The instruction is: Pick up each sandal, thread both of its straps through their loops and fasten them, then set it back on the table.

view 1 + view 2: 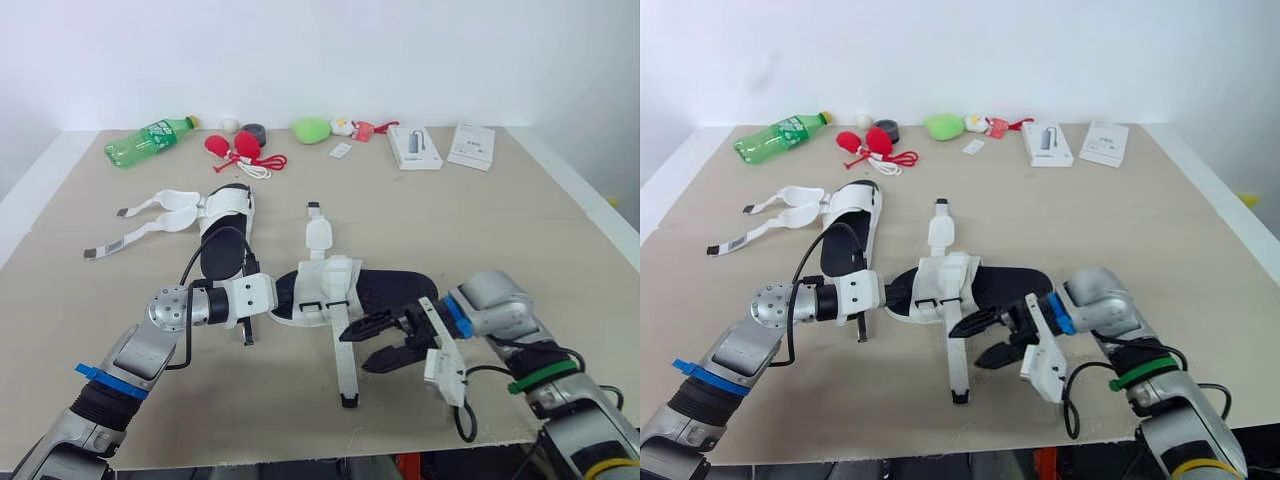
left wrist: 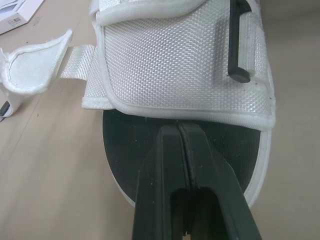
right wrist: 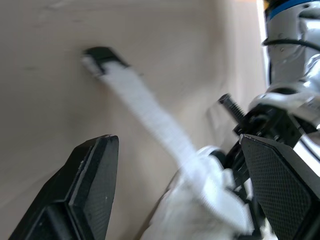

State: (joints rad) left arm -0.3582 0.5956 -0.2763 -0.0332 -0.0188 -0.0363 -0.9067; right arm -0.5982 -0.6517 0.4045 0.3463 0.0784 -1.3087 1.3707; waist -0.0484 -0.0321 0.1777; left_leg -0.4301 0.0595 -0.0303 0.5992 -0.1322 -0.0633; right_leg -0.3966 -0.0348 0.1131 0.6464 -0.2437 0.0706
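Observation:
One white sandal with a black insole (image 1: 385,287) lies at the middle of the table. One of its straps (image 1: 318,232) points to the far side and the other, a long one (image 1: 345,365), points to the front edge. My left gripper (image 1: 283,297) is shut, its fingertips (image 2: 181,131) resting on the insole just under the white upper (image 2: 180,55). To the right of the long strap (image 3: 150,117) my right gripper (image 1: 385,343) stands open, and the strap lies just beyond its fingertips. A second sandal (image 1: 228,215) lies at the back left with both straps spread out.
Along the far edge lie a green bottle (image 1: 150,140), red items with a cord (image 1: 238,150), a green lump (image 1: 311,129) and two white boxes (image 1: 414,147) (image 1: 471,146). The table's front edge (image 1: 330,450) is close below the long strap's tip.

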